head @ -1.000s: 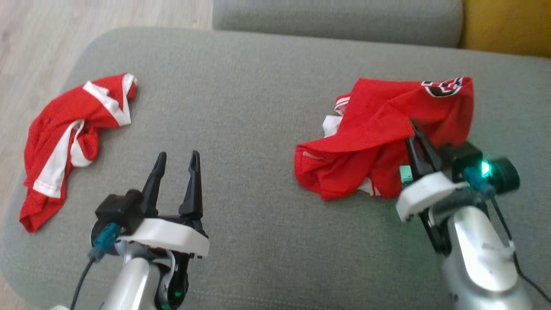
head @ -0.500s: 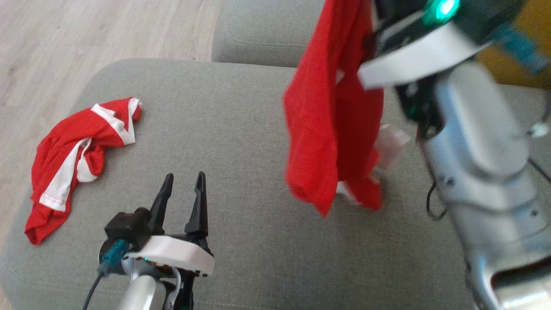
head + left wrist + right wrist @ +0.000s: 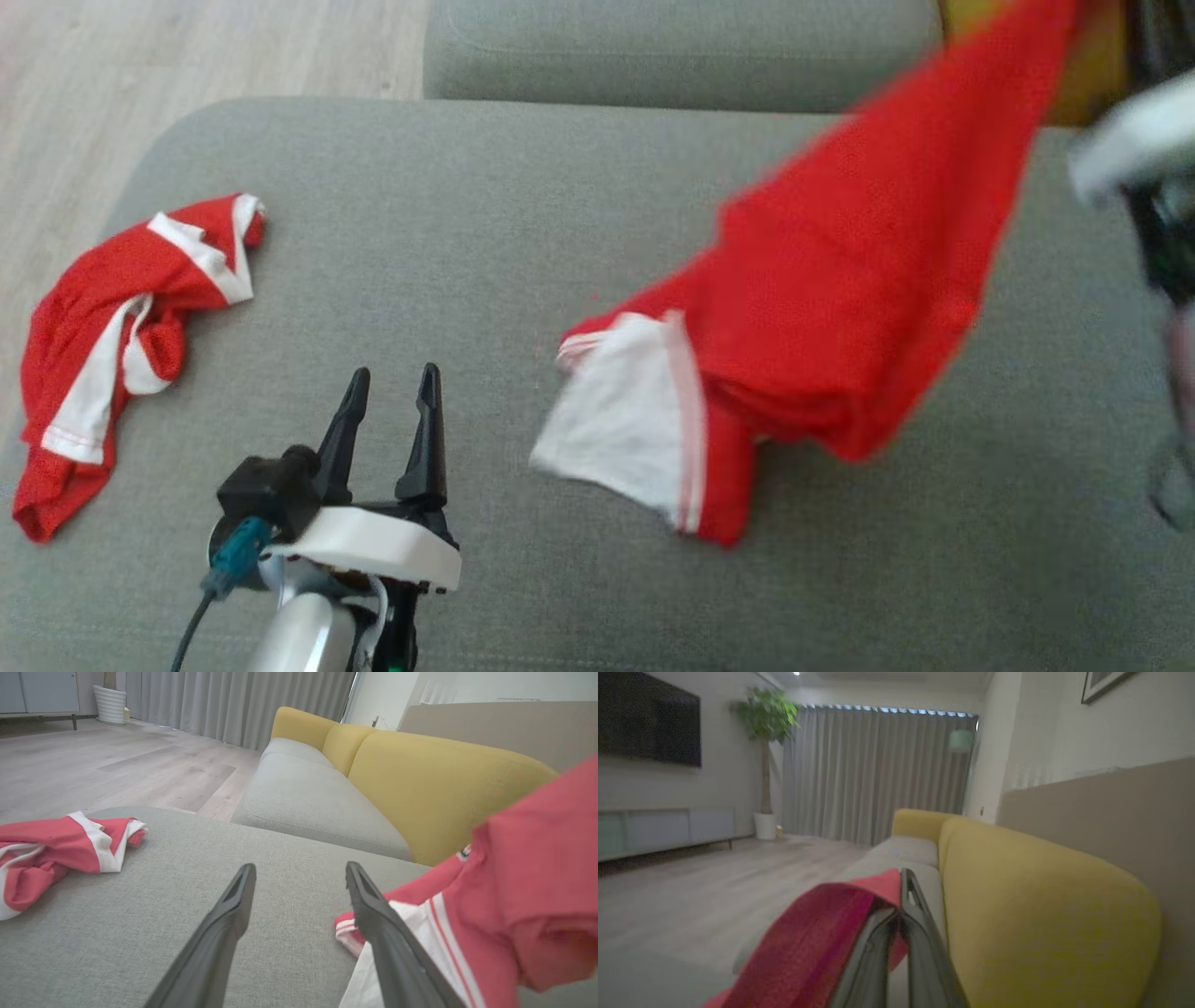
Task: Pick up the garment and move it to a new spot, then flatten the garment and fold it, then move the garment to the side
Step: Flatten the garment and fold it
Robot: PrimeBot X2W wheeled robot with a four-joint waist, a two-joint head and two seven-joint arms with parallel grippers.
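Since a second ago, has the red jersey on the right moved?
Yes. The red jersey, which lay crumpled at the right of the grey seat cushion, now hangs stretched from the shut right gripper, its white end swung toward the cushion's middle.

I count two red-and-white garments: the lifted garment (image 3: 840,308) and the crumpled garment (image 3: 112,336). I have two end effectors, my left end effector (image 3: 394,373) and my right end effector (image 3: 906,877), each with two dark fingers (image 3: 425,439), four in all. There are three grey seat cushions: the near cushion (image 3: 560,233) and two beyond it (image 3: 672,47). The left wrist view gives three yellow back cushions (image 3: 444,793). The room adds one potted plant (image 3: 766,714), one dark wall screen (image 3: 649,718) and one framed picture (image 3: 1106,681).
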